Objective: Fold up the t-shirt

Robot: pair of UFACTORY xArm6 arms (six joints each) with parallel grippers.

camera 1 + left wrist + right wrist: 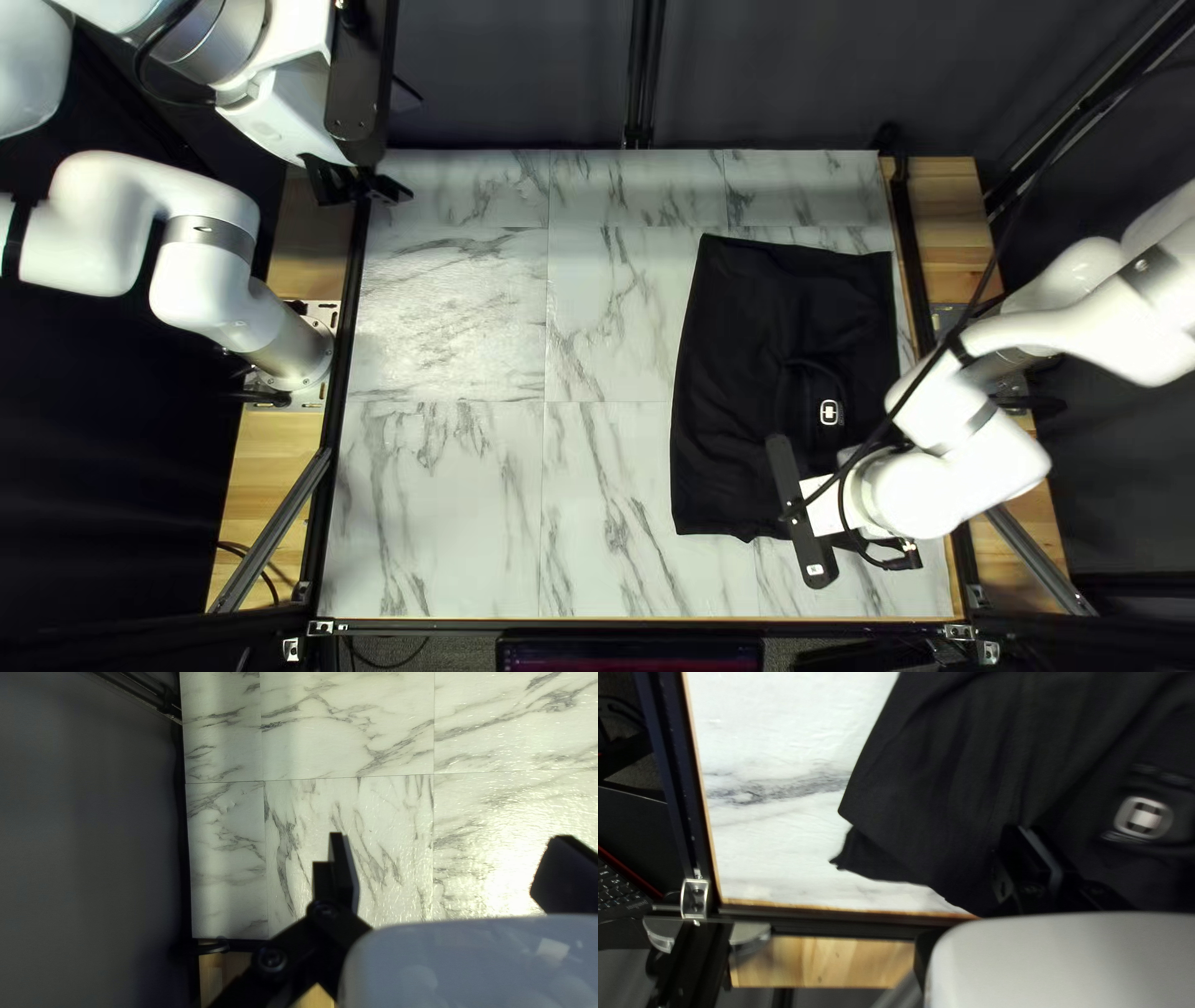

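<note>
T-shirt (735, 411) in black lies across the right side of a marble-patterned tabletop (473, 498), its near part pinched in the right pincer (827, 505), creases converging at the grip. Just beyond, a pale emblem (830, 412) stands out on the dark fabric. Near the far left corner, the left pincer (364, 191) hangs spread wide, holding nothing, before a dark curtain (797, 75)

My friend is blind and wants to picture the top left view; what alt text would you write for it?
A black cloth T-shirt with a small white emblem lies on the right part of a white, grey-veined marble-look table. A jointed white robot arm reaches over its near edge from the right, while another arches up at the left.
</note>
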